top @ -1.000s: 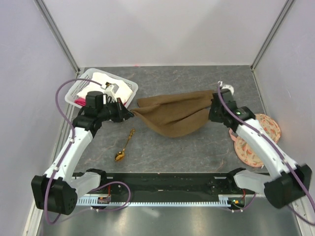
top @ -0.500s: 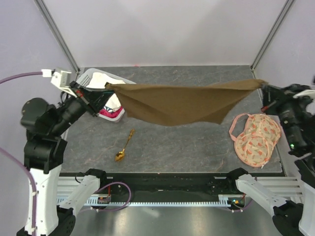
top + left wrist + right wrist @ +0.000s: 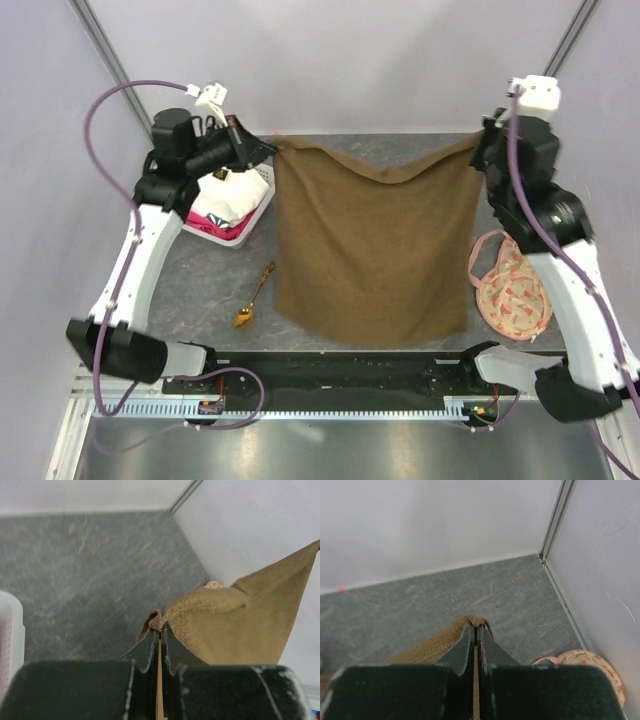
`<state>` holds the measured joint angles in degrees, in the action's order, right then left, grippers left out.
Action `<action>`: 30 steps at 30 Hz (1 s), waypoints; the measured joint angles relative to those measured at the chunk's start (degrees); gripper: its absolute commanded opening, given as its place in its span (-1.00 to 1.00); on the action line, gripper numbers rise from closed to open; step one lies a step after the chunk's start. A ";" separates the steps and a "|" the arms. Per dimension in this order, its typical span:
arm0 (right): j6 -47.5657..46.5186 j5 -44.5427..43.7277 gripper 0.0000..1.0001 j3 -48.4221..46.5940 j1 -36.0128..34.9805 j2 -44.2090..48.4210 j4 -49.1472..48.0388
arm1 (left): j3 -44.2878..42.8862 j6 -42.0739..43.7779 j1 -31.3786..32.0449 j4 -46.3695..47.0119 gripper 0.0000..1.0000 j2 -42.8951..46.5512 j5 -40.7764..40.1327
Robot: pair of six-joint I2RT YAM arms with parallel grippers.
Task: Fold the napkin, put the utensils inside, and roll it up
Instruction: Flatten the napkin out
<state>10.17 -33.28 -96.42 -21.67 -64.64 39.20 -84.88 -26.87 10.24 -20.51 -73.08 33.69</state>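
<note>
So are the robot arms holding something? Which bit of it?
Yes, the napkin. The left end effector pinches its far-left corner, and the right end effector pinches its far-right corner.

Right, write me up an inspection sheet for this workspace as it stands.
Surface: grey stone-look table, bare at the near left corner.
Job's things: brown napkin spread open and held up by its two far corners; gold spoon lying on the table just left of the napkin's edge.
Clutter: white basket at far left with a white cloth in it; floral fabric piece at the right.
Grippers: left fingers shut on one napkin corner; right fingers shut on the other.
Cables: purple cable looping over the left arm, another along the right arm.
Surroundings: pale walls on three sides.
</note>
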 measured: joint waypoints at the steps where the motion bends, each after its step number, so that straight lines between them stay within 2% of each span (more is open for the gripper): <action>1: -0.42 -0.09 -1.00 0.57 0.37 -2.14 -0.63 | 0.35 -0.46 0.00 0.48 -0.96 -3.32 0.17; 5: -1.49 -0.33 -1.00 1.16 1.60 -6.05 -2.43 | 0.76 -1.62 -0.04 1.88 -0.96 -8.70 1.03; 9: -1.73 -1.05 -1.00 3.34 1.97 -1.81 -6.88 | 0.76 -2.03 -0.04 4.87 -0.96 -7.28 1.46; 13: -1.66 -1.03 -1.00 6.56 1.97 8.44 -9.62 | 0.94 -2.08 -0.04 6.03 -0.96 -1.16 1.40; 19: -0.94 0.17 -1.00 4.02 2.01 18.29 -9.40 | 2.40 -2.01 0.15 5.57 -0.96 14.03 0.94; 24: 1.40 4.28 -1.00 -0.87 1.95 21.03 -6.40 | -1.75 -1.90 0.48 1.33 -0.96 21.64 0.96; 30: 3.45 6.95 -1.00 -5.53 1.90 20.59 -3.82 | -4.44 -2.05 0.48 -0.59 -0.96 22.34 1.18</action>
<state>13.63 -26.33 -101.95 -19.77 -44.05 35.38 -89.32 -28.93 10.72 -21.10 -50.74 34.87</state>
